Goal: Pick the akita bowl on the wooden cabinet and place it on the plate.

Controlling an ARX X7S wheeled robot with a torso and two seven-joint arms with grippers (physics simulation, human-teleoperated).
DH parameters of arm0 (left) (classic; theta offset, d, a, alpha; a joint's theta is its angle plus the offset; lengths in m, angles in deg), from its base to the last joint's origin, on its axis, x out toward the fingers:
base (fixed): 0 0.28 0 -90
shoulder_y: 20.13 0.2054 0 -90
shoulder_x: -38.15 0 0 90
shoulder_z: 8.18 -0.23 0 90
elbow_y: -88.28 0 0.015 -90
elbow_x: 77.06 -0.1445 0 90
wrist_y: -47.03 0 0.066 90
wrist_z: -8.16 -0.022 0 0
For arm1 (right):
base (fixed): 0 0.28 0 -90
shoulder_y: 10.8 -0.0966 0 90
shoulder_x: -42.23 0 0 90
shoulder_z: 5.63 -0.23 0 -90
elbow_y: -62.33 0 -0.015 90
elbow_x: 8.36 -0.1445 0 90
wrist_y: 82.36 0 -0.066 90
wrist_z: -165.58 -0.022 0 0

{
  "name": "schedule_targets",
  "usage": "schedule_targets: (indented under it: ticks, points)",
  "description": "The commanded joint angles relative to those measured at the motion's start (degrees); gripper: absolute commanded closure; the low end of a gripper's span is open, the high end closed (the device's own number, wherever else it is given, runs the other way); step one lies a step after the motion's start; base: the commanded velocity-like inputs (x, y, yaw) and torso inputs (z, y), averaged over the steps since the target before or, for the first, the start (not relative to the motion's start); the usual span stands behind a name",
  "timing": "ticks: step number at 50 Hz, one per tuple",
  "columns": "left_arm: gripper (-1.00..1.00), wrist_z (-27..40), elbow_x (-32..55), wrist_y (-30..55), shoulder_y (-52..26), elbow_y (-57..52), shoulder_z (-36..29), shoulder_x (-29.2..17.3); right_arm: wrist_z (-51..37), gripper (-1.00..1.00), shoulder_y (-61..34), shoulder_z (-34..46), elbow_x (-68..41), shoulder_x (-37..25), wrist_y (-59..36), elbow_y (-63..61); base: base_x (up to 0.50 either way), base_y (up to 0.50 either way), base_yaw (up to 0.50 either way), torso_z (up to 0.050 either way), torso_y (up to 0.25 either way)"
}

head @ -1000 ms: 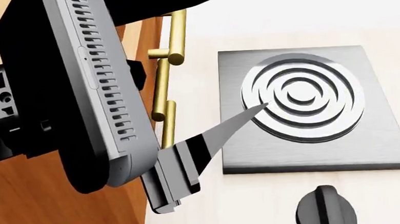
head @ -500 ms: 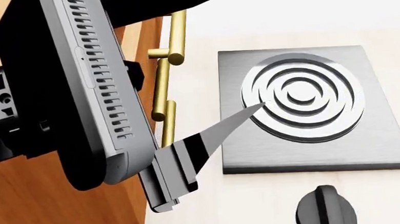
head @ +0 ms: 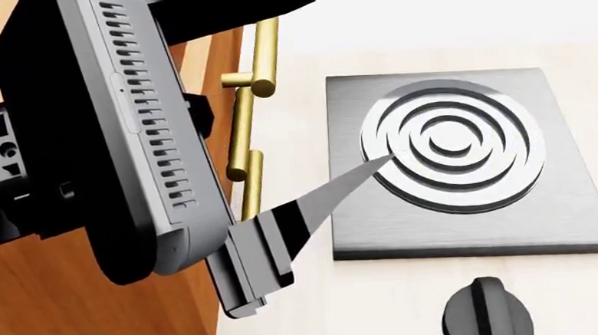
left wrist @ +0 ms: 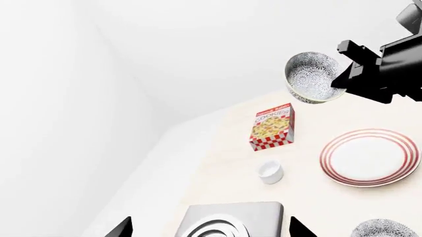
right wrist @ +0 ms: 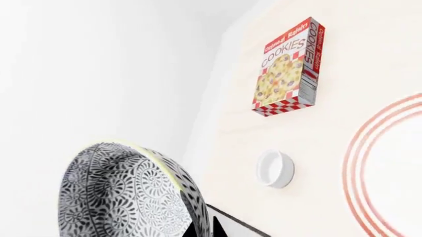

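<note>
Left arm shifted slightly | right pincer point(left wrist: 339, 81) clamped on black-white floral akita bowl point(left wrist: 310, 79) | left pincer unclear

Left arm: I see its grey vented casing point(head: 144, 137) filling the head view's left, slanting downward.
Left claw: its tip point(head: 253, 270) pointing down; I cannot tell how the jaws stand.
Right arm: black, raised well above the surface.
Right claw: point(left wrist: 369, 74) I have it clamped on the akita bowl point(left wrist: 310, 78), bowl tilted, held aloft.
</note>
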Motion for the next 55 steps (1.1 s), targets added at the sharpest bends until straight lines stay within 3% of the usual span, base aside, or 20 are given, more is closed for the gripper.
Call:
schedule_targets:
  ticks: [1, 55]
  points:
    - [-1.00, 0.14, 0.01, -0.14, 0.17, -0.06, -0.03, -0.19, -0.88, 1.00, 0.01, 0.24, 1.18, 1.67, -0.24, 0.41, 0.00, 0.00, 0.00, 0.000, 0.000]
    - [-1.00, -0.45, -0.88, -1.59, 1.28, 0.72, -0.80, -0.26, 4.59, 1.00, -5.74, 12.64, 2.09, 5.86, -3.38, 11.59, 0.00, 0.00, 0.00, 0.000, 0.000]
